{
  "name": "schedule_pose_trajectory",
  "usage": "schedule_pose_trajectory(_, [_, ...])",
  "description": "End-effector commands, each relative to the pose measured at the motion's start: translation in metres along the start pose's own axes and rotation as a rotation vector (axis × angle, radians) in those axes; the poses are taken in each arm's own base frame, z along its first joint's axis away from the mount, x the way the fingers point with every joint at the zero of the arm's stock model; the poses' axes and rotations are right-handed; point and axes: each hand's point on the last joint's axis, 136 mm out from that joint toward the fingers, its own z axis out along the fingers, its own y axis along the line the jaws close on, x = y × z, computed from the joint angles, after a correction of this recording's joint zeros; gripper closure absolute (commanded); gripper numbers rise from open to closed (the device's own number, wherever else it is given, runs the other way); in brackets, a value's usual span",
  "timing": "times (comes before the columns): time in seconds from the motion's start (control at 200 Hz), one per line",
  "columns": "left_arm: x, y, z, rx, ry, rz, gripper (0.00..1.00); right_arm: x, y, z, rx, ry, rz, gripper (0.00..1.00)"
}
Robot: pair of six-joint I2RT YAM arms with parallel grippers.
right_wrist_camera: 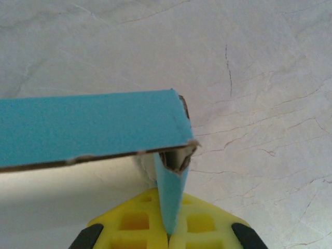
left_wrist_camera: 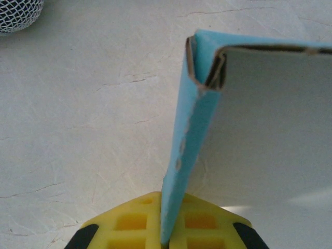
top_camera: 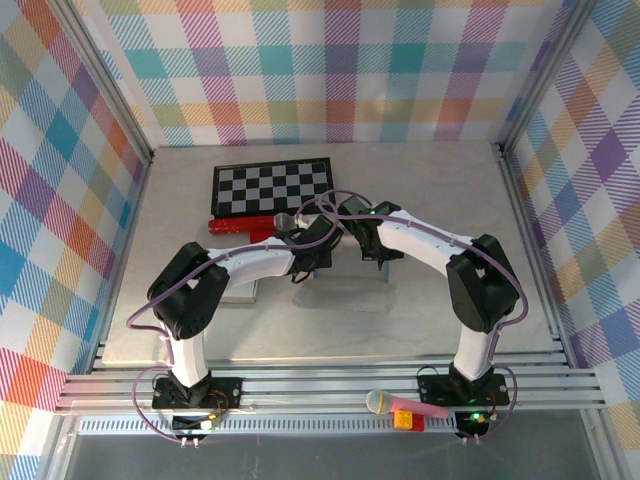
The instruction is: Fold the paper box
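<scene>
- Left gripper [left_wrist_camera: 165, 233], yellow, at the bottom of the left wrist view: pressed together on a light blue wall of the paper box [left_wrist_camera: 193, 129], with the wall running edge-on up from between the fingers.
- Same view: that wall meets a second panel at a folded corner near the top. The white inner face spreads to the right, and the cardboard edge is frayed at the corner.
- Right gripper [right_wrist_camera: 168, 232], also yellow, pinches another blue wall of the paper box [right_wrist_camera: 93, 124]. A long blue panel runs left from the corner above it.
- Top view: the paper box [top_camera: 345, 292] sits at table centre between the two arms, left gripper [top_camera: 302, 266] on its left end, right gripper [top_camera: 374, 252] on its right end. Both arms are bent inward toward it.
- Whether the box bottom touches the table [top_camera: 440, 200] or is lifted: cannot tell.
- Grey mesh microphone head [top_camera: 285, 221] lies just behind the left gripper. It also shows in the top-left corner of the left wrist view [left_wrist_camera: 15, 13], apart from the box.
- Red block [top_camera: 238, 228] is beside the microphone head, against the near edge of the checkerboard [top_camera: 272, 187].
- Checkerboard lies flat at the back of the table, well behind the box.
- Pink-handled microphone [top_camera: 405, 405] lies on the front rail near the right arm's base, with a small yellow and red block [top_camera: 407, 421] just beside it.
</scene>
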Motion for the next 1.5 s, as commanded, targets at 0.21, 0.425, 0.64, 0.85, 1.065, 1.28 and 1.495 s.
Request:
schedule_pose_trajectory(0.21, [0.009, 0.035, 0.023, -0.01, 0.096, 0.046, 0.78, 0.018, -0.003, 0.002, 0.002, 0.081, -0.02, 1.0])
schedule_pose_trajectory(0.425, [0.007, 0.042, 0.02, -0.078, 0.085, 0.074, 1.0, 0.017, 0.0, 0.002, -0.001, 0.09, -0.016, 1.0])
schedule_pose_trajectory(0.64, [0.013, 0.054, 0.008, -0.222, 0.005, 0.055, 1.0, 0.022, 0.004, 0.004, -0.014, 0.117, -0.004, 1.0])
schedule_pose_trajectory(0.85, [0.008, 0.046, 0.005, -0.131, -0.026, 0.017, 0.87, 0.025, 0.003, 0.006, -0.021, 0.112, -0.019, 1.0])
schedule_pose_trajectory(1.065, [-0.014, 0.03, -0.001, 0.073, -0.031, 0.042, 0.62, 0.022, 0.004, 0.004, -0.039, 0.091, -0.037, 1.0])
schedule_pose_trajectory(1.28, [-0.016, 0.029, 0.002, 0.144, -0.007, 0.038, 0.62, 0.022, 0.004, 0.003, -0.046, 0.089, -0.037, 1.0])
schedule_pose_trajectory(1.495, [-0.021, 0.025, 0.007, 0.182, 0.022, 0.064, 0.62, 0.024, 0.004, 0.004, -0.044, 0.094, -0.036, 1.0])
